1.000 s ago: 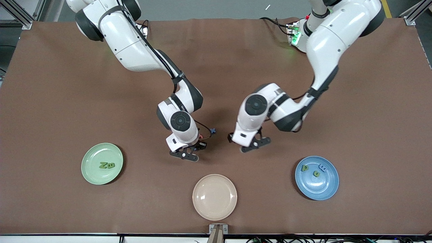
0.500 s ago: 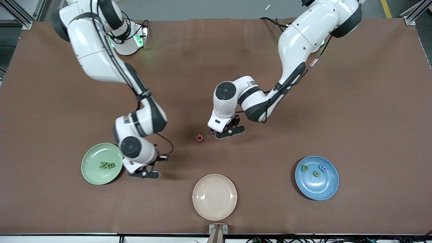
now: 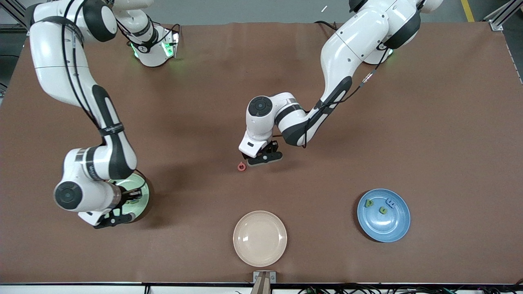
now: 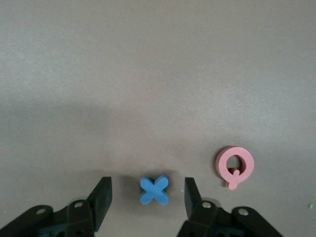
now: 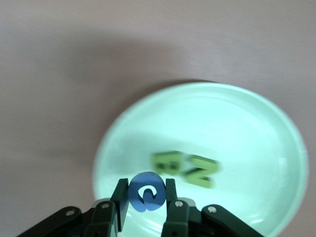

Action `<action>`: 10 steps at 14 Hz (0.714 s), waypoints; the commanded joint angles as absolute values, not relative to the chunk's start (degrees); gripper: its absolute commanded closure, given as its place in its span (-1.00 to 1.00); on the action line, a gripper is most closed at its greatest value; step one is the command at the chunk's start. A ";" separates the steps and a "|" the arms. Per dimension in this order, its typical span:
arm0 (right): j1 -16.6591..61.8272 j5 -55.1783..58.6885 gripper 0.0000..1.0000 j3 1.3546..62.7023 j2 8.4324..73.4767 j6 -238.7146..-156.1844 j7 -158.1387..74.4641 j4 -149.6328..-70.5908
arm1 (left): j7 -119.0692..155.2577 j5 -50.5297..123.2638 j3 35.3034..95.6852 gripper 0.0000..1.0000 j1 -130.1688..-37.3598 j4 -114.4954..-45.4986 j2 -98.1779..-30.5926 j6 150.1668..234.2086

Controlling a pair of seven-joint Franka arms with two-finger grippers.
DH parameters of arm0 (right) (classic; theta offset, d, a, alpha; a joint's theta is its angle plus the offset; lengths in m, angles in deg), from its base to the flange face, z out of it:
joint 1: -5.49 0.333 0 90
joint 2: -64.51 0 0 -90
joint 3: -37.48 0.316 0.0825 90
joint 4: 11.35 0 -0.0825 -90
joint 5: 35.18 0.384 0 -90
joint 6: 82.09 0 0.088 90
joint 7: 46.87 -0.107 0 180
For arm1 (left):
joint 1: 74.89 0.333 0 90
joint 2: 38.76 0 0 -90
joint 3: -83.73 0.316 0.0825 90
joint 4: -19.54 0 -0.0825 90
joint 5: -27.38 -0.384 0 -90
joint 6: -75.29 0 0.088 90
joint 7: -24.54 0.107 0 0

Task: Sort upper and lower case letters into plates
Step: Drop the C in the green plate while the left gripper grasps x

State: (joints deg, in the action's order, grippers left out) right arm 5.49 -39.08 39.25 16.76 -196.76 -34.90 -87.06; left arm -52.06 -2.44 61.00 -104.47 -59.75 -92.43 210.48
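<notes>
My right gripper point(image 3: 118, 215) hangs over the pale green plate point(image 3: 144, 195), towards its right side in the front view. In the right wrist view it point(image 5: 146, 202) is shut on a round blue letter point(image 5: 146, 191) above the plate point(image 5: 247, 123), where two green letters point(image 5: 185, 169) lie. My left gripper point(image 3: 261, 158) is low over the table's middle and open point(image 4: 148, 197), its jaws on either side of a blue X point(image 4: 154, 190) lying flat on the cloth. A red Q point(image 4: 234, 165) lies just beside it point(image 3: 241, 166). The blue plate point(image 3: 394, 228) holds three letters point(image 3: 383, 210).
A cream-beige plate point(image 3: 260, 238) sits near the table's front edge, between the two coloured plates. The brown cloth point(image 3: 449, 143) covers the table. The right arm's elbow stands high over its end of the table.
My right arm swung from the table's middle to over the pale green plate, carrying the blue letter. My left gripper moved toward the red Q and now straddles the blue X.
</notes>
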 commanded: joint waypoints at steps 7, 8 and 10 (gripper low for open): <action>4.87 -34.59 -0.78 42.39 17.13 -193.63 -35.85 -88.61 | -53.76 -1.80 63.08 0.50 -106.79 -58.33 -95.19 211.96; 6.18 -33.52 -0.78 42.57 17.22 -193.63 -39.45 -88.52 | -54.20 -1.89 63.16 0.74 -106.79 -58.33 -95.19 211.87; 10.21 -33.25 -0.78 42.58 17.57 -194.06 -46.92 -88.26 | -55.60 -1.89 63.69 0.98 -106.71 -58.33 -94.49 210.91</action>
State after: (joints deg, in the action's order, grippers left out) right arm 6.93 -34.44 42.64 16.16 -194.00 -40.24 -87.50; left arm -53.94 -2.44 62.26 -105.83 -59.14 -93.65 211.79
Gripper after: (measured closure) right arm 0.106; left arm 0.705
